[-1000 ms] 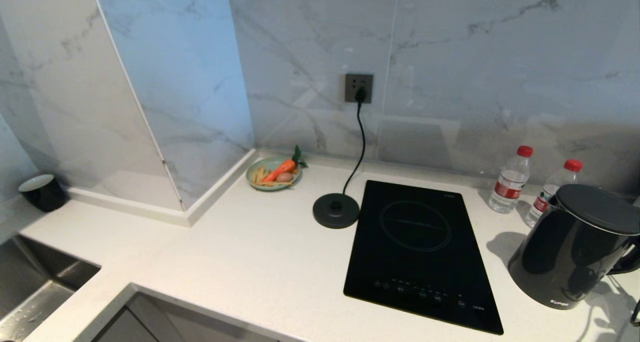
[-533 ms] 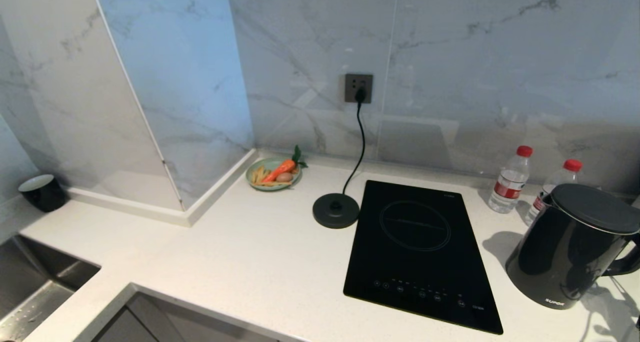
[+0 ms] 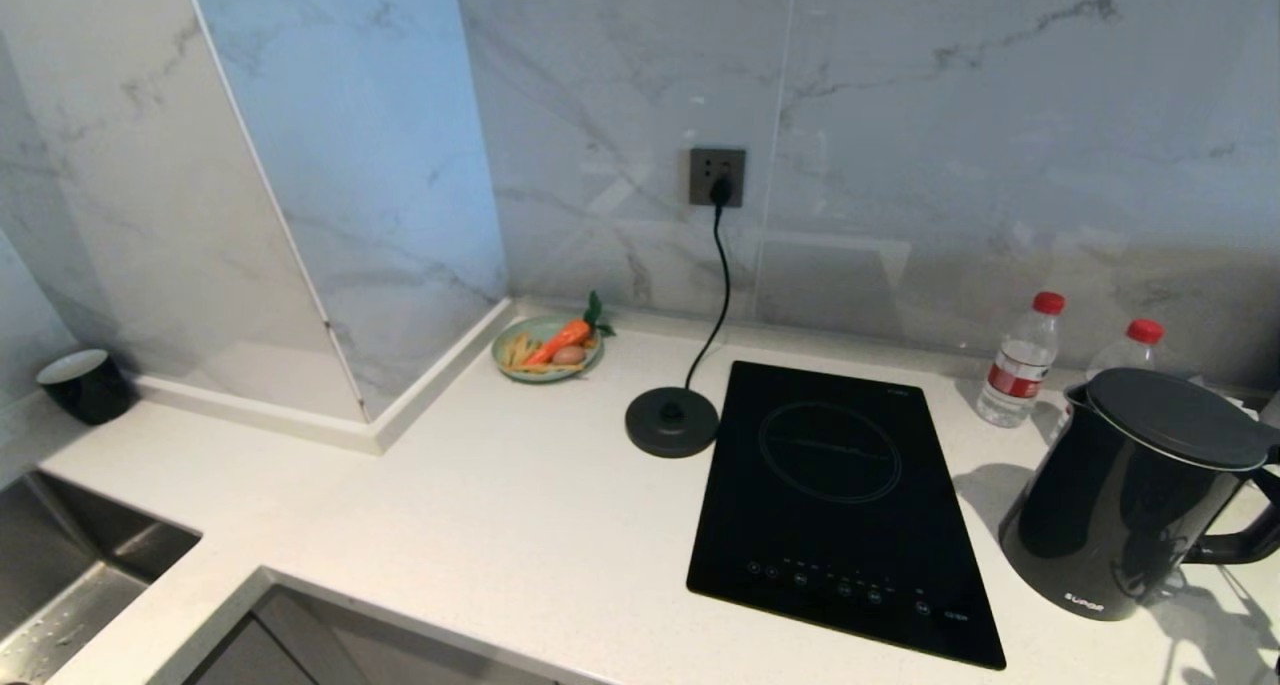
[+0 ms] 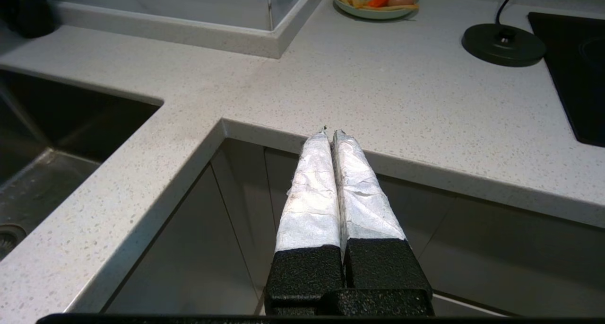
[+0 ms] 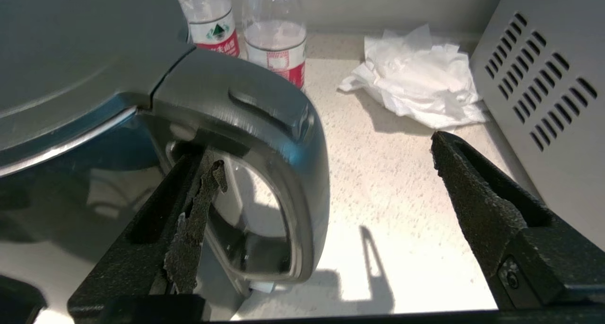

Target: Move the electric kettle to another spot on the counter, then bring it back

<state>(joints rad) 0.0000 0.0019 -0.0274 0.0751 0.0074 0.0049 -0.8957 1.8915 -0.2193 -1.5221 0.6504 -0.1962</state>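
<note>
The glossy black electric kettle (image 3: 1130,495) stands upright on the white speckled counter (image 3: 500,525), at the far right beside the cooktop, its loop handle pointing right. In the right wrist view my right gripper (image 5: 321,149) is open astride that handle (image 5: 283,125). One finger (image 5: 189,210) reaches inside the loop and the other finger (image 5: 477,201) stands well clear over bare counter. My left gripper (image 4: 330,132) is shut on nothing, parked off the counter's front edge (image 4: 425,172) above the cabinet doors. Neither gripper shows in the head view.
The round black base disc (image 3: 672,421) with its cord sits left of the black cooktop (image 3: 840,505). Two water bottles (image 3: 1020,360) stand behind the kettle. A plate of food (image 3: 548,347), a black cup (image 3: 85,383), a sink (image 3: 70,575), crumpled tissue (image 5: 418,78) and a vented grey appliance (image 5: 553,78) are around.
The kettle has shifted a little leftward toward the cooktop and stands straighter, with more of its handle in the head view. The left arm has not moved.
</note>
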